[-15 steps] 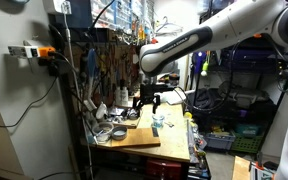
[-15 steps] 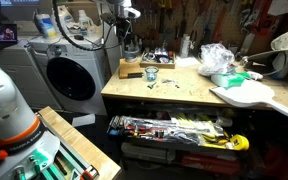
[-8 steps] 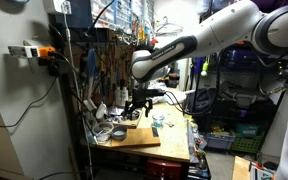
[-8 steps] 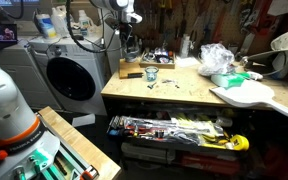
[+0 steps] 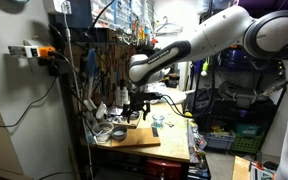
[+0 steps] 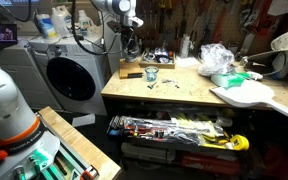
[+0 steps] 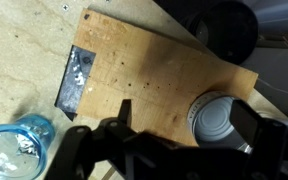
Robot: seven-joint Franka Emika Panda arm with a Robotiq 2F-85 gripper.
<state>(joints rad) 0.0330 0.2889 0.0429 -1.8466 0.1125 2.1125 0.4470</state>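
My gripper (image 7: 184,122) is open and empty, and points down over a wooden board (image 7: 144,75). A silver tin can (image 7: 216,122) stands on the board just inside my right finger (image 7: 248,126), while my left finger (image 7: 124,110) hangs over bare wood. I cannot tell whether the finger touches the can. In both exterior views the gripper (image 5: 136,108) (image 6: 131,48) hangs well above the board (image 5: 144,136) (image 6: 132,70) at the bench's end.
A blue glass cup (image 7: 12,148) (image 6: 151,74) stands beside the board, and a dark metal plate (image 7: 76,80) lies on the board's edge. The workbench (image 6: 184,95) holds small parts, a plastic bag (image 6: 216,57) and a white dustpan (image 6: 249,95). A washing machine (image 6: 72,78) stands next to it.
The arm has swung sideways along the bench, carrying the open gripper over the wooden board toward the can. Nothing was taken hold of.
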